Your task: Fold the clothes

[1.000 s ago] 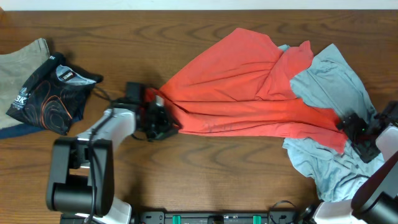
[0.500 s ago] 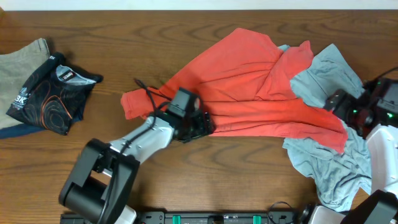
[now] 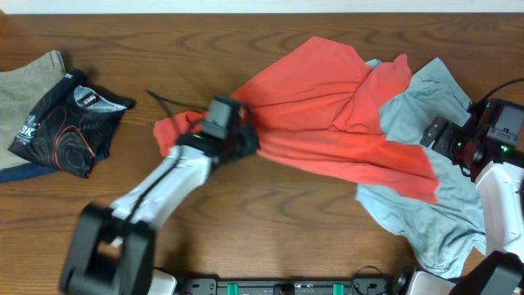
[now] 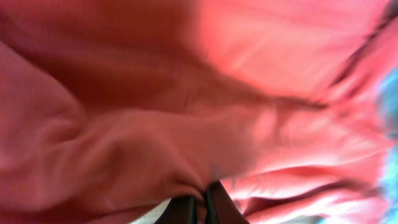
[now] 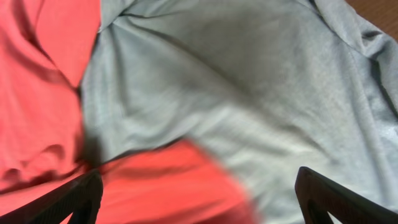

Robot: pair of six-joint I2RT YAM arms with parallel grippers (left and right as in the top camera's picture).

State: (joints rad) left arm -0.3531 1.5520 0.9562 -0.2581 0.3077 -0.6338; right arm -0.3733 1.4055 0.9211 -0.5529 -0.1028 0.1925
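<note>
Coral-red tee (image 3: pixel 327 115) between left fingers (image 4: pixel 182 213)

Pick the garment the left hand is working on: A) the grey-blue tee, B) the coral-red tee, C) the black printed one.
B: the left hand sits shut on the coral-red tee near its left end, and red cloth fills its wrist view.

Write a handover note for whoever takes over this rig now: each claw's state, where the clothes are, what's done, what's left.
Left claw: shut on the coral-red tee, near its left end.
Right claw: open above the grey-blue tee, holding nothing.
Clothes: coral-red tee rumpled at centre, overlapping the grey-blue tee at right; black printed garment on a beige one, far left.
Done: neither tee folded.
Left: spread each tee flat, then fold it.
</note>
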